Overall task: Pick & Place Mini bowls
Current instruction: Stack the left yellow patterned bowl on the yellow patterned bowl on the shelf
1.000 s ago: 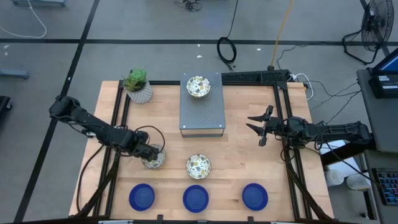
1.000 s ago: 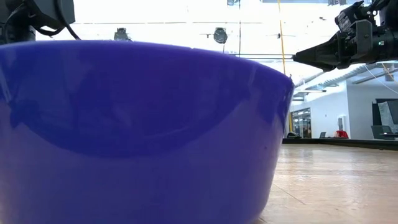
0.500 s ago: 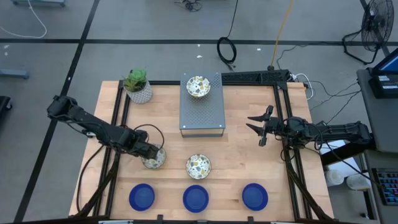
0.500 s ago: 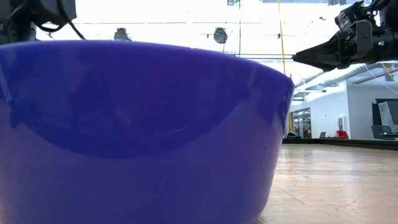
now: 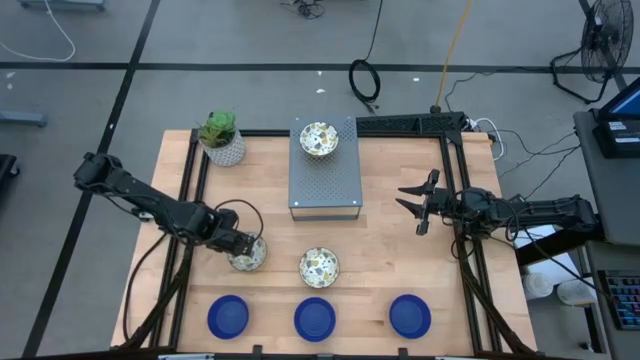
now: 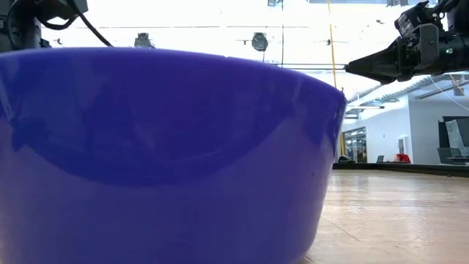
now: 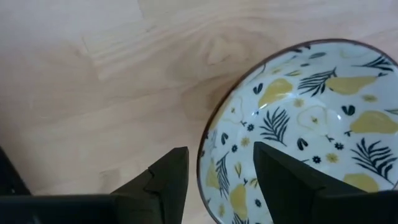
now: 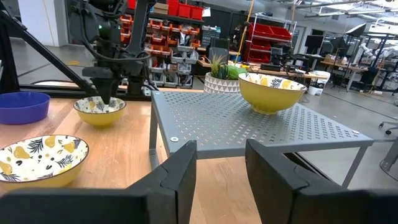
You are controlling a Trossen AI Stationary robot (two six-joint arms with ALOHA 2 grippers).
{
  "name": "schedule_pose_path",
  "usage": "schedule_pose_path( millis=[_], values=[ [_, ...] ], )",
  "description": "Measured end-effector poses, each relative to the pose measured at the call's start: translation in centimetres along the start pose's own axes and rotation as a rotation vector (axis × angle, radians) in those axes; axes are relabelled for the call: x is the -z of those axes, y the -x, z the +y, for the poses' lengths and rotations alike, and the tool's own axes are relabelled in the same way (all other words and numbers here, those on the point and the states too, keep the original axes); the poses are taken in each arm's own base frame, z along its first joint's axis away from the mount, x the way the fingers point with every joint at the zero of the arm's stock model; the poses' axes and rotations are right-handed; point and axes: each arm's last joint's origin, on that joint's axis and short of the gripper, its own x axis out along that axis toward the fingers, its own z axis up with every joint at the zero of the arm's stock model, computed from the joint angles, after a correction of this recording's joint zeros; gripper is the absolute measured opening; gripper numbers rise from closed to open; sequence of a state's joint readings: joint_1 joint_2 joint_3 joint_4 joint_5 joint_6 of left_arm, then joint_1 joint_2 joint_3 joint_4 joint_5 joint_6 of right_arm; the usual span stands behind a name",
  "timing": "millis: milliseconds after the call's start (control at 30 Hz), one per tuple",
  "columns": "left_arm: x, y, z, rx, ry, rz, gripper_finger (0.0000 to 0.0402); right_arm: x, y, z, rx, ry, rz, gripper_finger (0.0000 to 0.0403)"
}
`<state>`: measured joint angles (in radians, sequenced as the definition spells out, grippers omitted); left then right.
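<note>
My left gripper (image 5: pixel 240 247) is open and points down at the left rim of a cream patterned mini bowl (image 5: pixel 248 256) standing on the table. In the left wrist view one finger (image 7: pixel 169 180) is outside the rim and the other (image 7: pixel 280 180) is over the bowl's (image 7: pixel 311 118) inside. A second patterned bowl (image 5: pixel 319 267) stands on the table to its right. A third (image 5: pixel 319 139) rests on a grey perforated platform (image 5: pixel 325 180). Three blue bowls (image 5: pixel 228 317) (image 5: pixel 315 319) (image 5: pixel 410 316) line the near edge. My right gripper (image 5: pixel 415 208) waits open at the right, above the table. My left gripper comes from above, pointing down, with its fingers on either side of the bowl's rim (image 7: pixel 204 158), one inside and one outside. A gap shows between the outer finger and the rim. Whether either finger touches the bowl I cannot tell. The bowl stands on the table.
A white pot with a green plant (image 5: pixel 221 138) stands at the far left corner. A black frame (image 5: pixel 452 150) runs along the table's right and far sides. In the low view one blue bowl (image 6: pixel 161 154) fills most of the picture. Bare wood lies between the platform and my right gripper.
The left arm's elbow and upper link have drawn slightly toward the table's left edge, while its gripper has stayed at the patterned bowl. The bowls and the right arm have kept still.
</note>
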<state>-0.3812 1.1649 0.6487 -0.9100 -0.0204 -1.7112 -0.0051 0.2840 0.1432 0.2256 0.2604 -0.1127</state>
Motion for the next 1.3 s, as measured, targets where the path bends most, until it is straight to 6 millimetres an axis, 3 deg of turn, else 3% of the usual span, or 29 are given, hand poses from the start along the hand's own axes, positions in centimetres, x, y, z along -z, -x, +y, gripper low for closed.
schedule_pose_path(
  millis=[1300],
  values=[
    [0.25,-0.86,-0.12,-0.062,-0.020,-0.013,0.0182,-0.01,0.00,0.00,0.000,0.000,-0.001,0.0128]
  ],
)
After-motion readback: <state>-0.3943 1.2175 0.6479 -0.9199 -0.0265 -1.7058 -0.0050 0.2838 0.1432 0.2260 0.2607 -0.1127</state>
